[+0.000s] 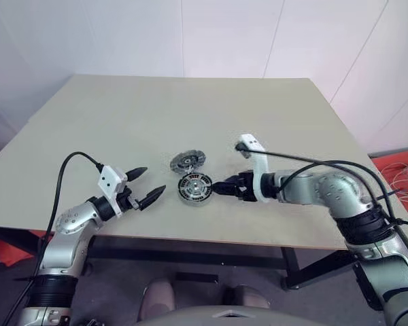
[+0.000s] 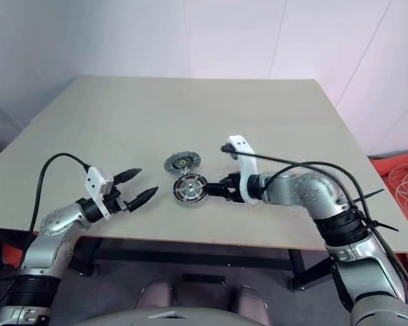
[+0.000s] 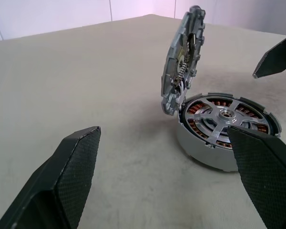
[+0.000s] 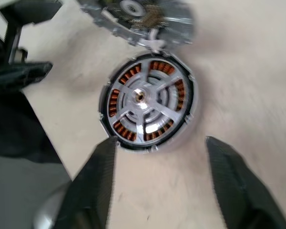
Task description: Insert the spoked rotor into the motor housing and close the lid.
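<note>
Spoked rotor (image 4: 144,100): seated in motor housing (image 3: 207,157)
Lid (image 3: 183,59): tilted up, seemingly touching the housing's rim
Left gripper (image 1: 147,185): spread wide
Right gripper (image 4: 157,183): parted, empty

Left arm: reaches in low from the near left, forearm angled inward.
Left gripper (image 1: 145,185): roughly level, its two black fingers (image 3: 71,176) spread wide, nothing between them.
Right arm: bent at the elbow, forearm running leftward.
Right gripper (image 1: 221,188): tilted downward, fingers (image 4: 97,183) apart, empty.
</note>
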